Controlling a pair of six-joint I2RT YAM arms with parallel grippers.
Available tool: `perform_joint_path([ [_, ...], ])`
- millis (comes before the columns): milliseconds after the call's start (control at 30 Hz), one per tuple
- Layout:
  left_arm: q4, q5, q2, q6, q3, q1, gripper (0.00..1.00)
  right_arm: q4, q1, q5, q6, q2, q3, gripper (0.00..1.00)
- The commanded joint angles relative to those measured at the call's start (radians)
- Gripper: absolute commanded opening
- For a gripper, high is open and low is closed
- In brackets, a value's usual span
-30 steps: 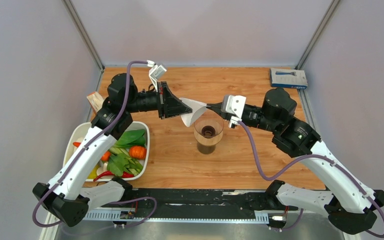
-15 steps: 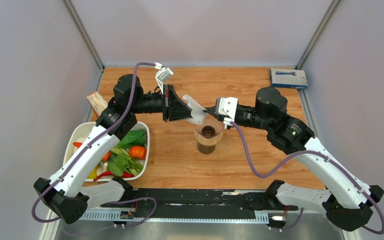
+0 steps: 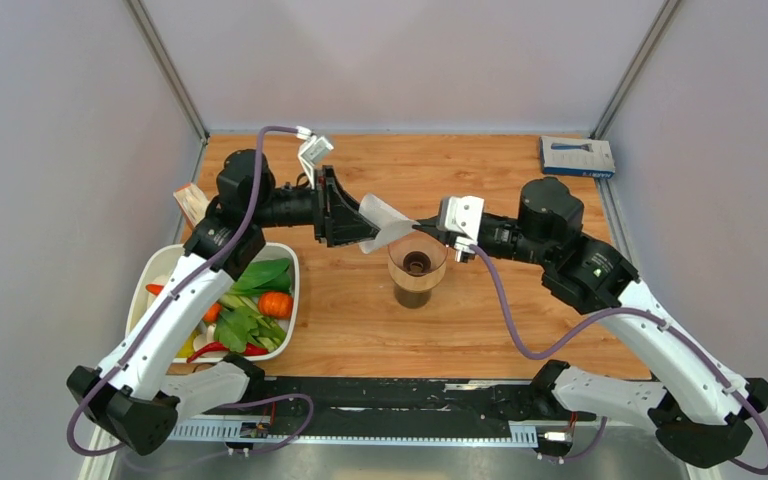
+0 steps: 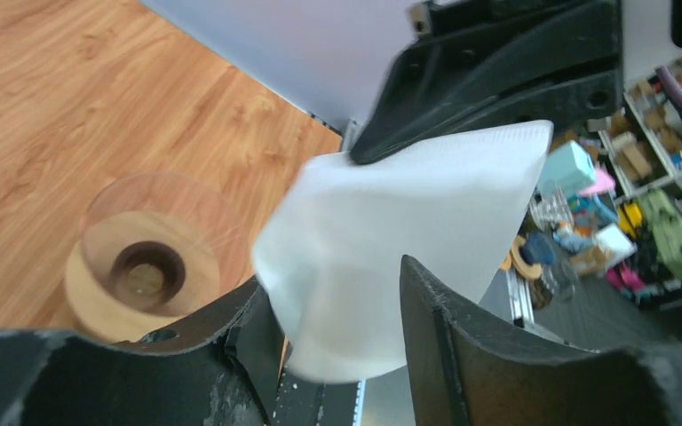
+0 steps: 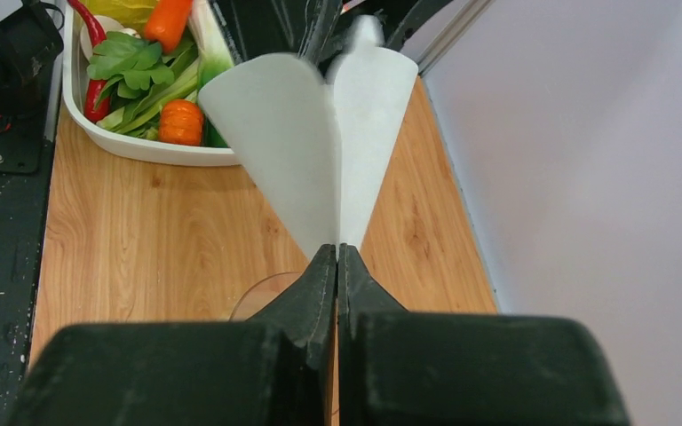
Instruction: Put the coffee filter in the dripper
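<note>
Coffee filter (image 3: 383, 218), a thin white paper fan, hangs in the air beside the rim of the clear cone dripper (image 3: 418, 260), which sits on a brown glass cup (image 3: 414, 295). Right gripper (image 5: 336, 253) jaws pinch its tip; left gripper (image 4: 333, 293) jaws are spread around it. White tray (image 3: 295, 285) holds vegetables (image 3: 250, 300).

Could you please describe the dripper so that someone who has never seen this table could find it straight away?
On the wooden table, look near the middle, right of the white tray of vegetables. The dripper stands there, near the coffee filter that the right gripper pinches. It is the only clear funnel, with a tan ring base and a dark centre hole.
</note>
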Motion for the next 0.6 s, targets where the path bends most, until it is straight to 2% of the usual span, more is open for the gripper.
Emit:
perform_joint_path([
  [0, 0.086, 0.027, -0.070, -0.079, -0.067, 0.102, 0.61, 0.030, -0.004, 0.033, 0.021, -0.081, -0.018, 0.00],
  [133, 0.142, -0.032, -0.083, -0.141, -0.102, 0.108, 0.66, 0.081, -0.004, 0.027, 0.042, -0.101, -0.047, 0.00],
  [433, 0.264, -0.078, -0.075, -0.232, -0.121, 0.068, 0.68, 0.212, -0.003, 0.032, 0.063, -0.105, -0.095, 0.00],
  [500, 0.309, -0.091, -0.076, -0.260, -0.125, 0.045, 0.56, 0.236, -0.003, 0.035, 0.071, -0.100, -0.107, 0.00],
  [533, 0.325, -0.104, -0.075, -0.268, -0.124, 0.039, 0.39, 0.245, -0.004, 0.039, 0.077, -0.097, -0.108, 0.00],
  [567, 0.314, -0.127, -0.073, -0.261, -0.116, 0.032, 0.30, 0.250, -0.003, 0.050, 0.092, -0.092, -0.104, 0.02],
])
